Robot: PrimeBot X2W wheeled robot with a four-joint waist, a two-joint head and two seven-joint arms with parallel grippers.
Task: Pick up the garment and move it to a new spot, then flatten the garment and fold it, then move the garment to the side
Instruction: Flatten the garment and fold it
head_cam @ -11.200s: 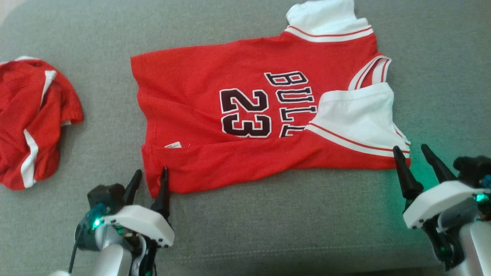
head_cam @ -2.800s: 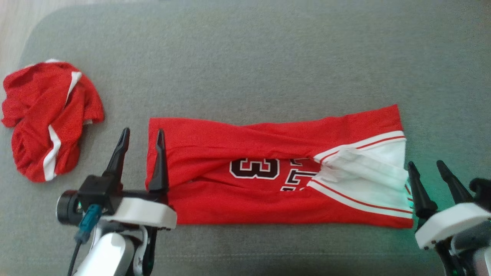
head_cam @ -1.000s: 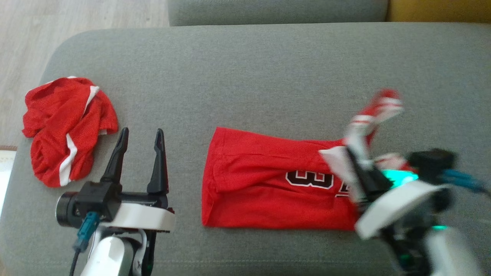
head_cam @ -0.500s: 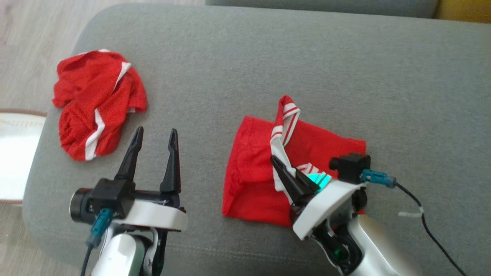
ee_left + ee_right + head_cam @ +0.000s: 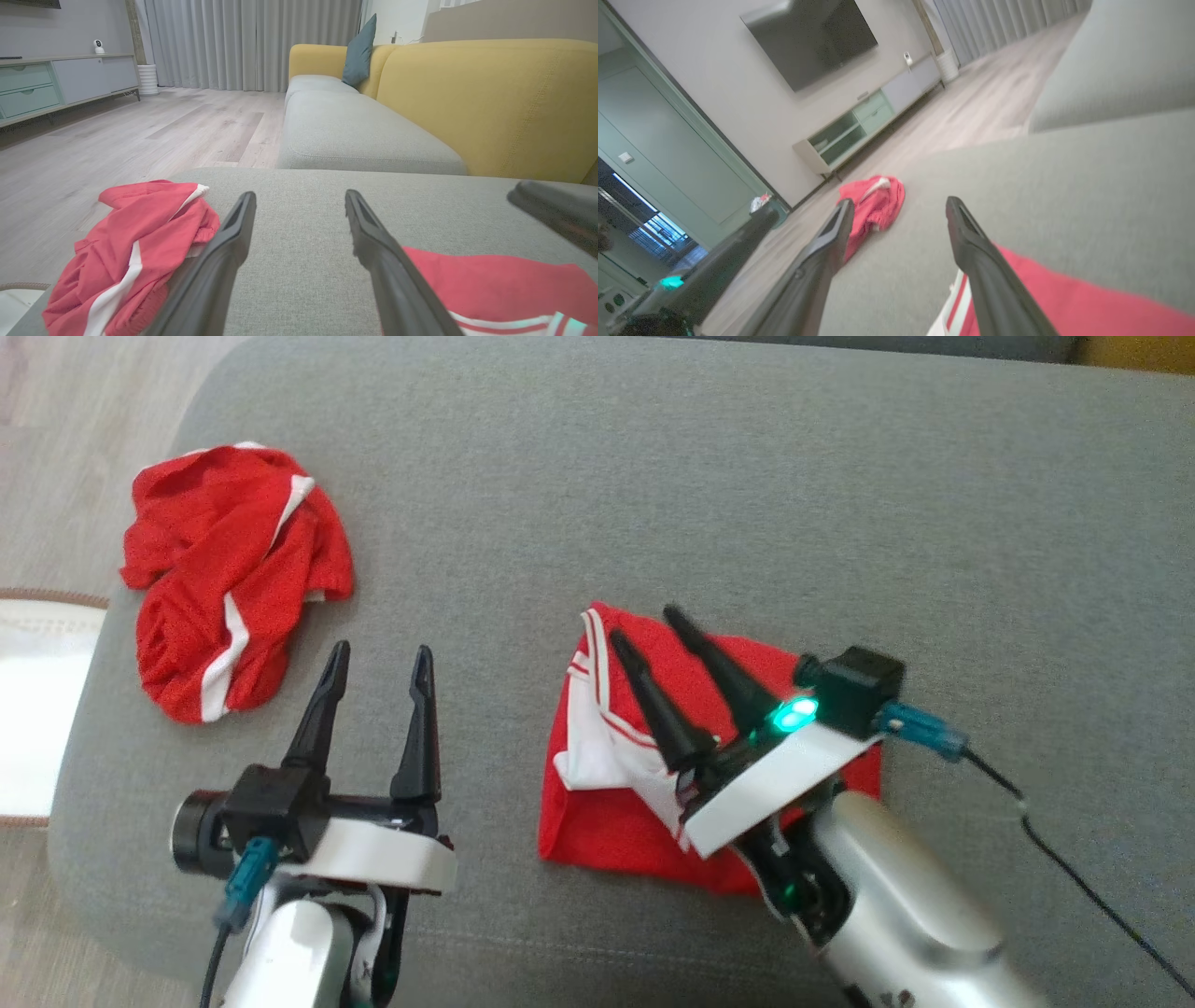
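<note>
The garment point(image 5: 607, 826), a red jersey with white striped trim, lies folded into a compact square on the grey cushion. Its white-trimmed end is laid over its left half. My right gripper point(image 5: 644, 626) hovers over the jersey's upper left corner, open, with nothing between its fingers. The right wrist view has the right gripper point(image 5: 899, 203) open above the jersey's edge point(image 5: 1064, 298). My left gripper point(image 5: 382, 651) stands open to the left of the jersey, apart from it. In the left wrist view the left gripper point(image 5: 299, 196) is open over bare cushion, with the jersey point(image 5: 490, 280) at lower right.
A second red garment with white stripes point(image 5: 224, 579) lies crumpled near the cushion's left edge. The grey cushion point(image 5: 747, 476) ends at the left, with wooden floor point(image 5: 56, 448) beyond. A yellow sofa back point(image 5: 490, 102) rises behind. A black cable point(image 5: 1074, 877) trails from my right wrist.
My right gripper has opened and let go of the jersey's white-trimmed end, which now rests on the left half. The left gripper stays open. The camera shifted slightly.
</note>
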